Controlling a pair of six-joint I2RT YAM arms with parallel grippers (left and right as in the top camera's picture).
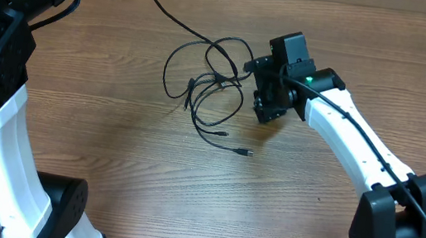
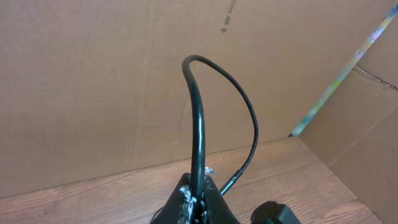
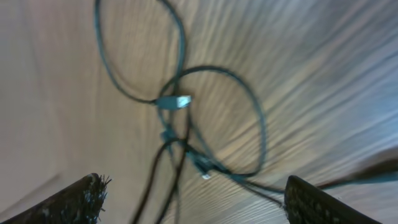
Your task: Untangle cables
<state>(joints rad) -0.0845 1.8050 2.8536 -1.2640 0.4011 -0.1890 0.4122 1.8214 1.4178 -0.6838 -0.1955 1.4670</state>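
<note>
The cables [image 1: 210,77] lie as a loose tangle of thin black loops on the wooden table, with small plugs [image 1: 243,152] at their free ends. One strand [image 1: 162,7] runs up from the tangle to the top left. My left gripper [image 2: 199,198] is shut on a cable [image 2: 198,124], which rises from the jaws, arches over and drops back down. My right gripper [image 1: 266,108] hovers at the right edge of the tangle. In the right wrist view the right gripper [image 3: 193,186] is open wide, with blurred loops and a plug [image 3: 180,100] on the table beyond its fingers [image 3: 81,199].
A cardboard wall [image 2: 93,74] stands behind the table in the left wrist view. The left arm's white link and black base [image 1: 2,131] take up the left side. The right arm [image 1: 351,147] reaches in from the lower right.
</note>
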